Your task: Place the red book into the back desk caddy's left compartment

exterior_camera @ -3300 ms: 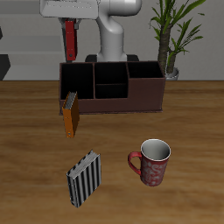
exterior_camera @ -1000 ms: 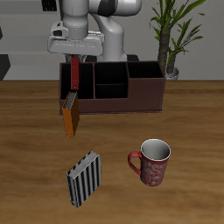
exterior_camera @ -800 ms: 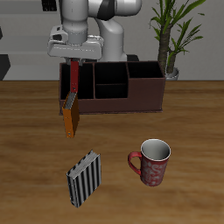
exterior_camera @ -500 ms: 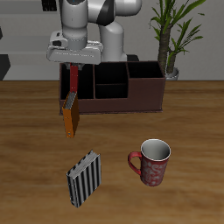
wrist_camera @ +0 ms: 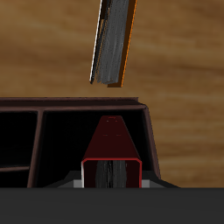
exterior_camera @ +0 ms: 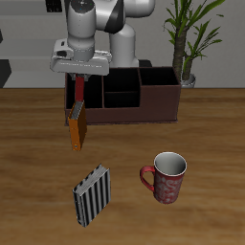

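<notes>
The red book [exterior_camera: 79, 91] looks like a small stiff hardcover, so I'd guess it's light and won't flex or slump. The covers are probably a bit slick, though, so a pinch across them near the top edge seems the sane place to hold it. That's how it's held right now: the gripper [exterior_camera: 80, 73] is clamped on the book's upper end, and the book hangs straight down below the fingers, upright, spine toward the camera in the wrist view [wrist_camera: 112, 144].

Its lower end is already down inside the left compartment [wrist_camera: 96, 131] of the back desk caddy [exterior_camera: 158, 103], the narrow end section. From the wrist camera it sits between the dark walls with some room on both sides, and I can't tell whether it's touching the floor yet.

Just outside the caddy, an orange-brown book [exterior_camera: 77, 128] stands on the table [exterior_camera: 191, 211] close to that same end. Nearer the front edge there's a striped book [exterior_camera: 93, 194] and a red mug [exterior_camera: 167, 176], both well clear.
</notes>
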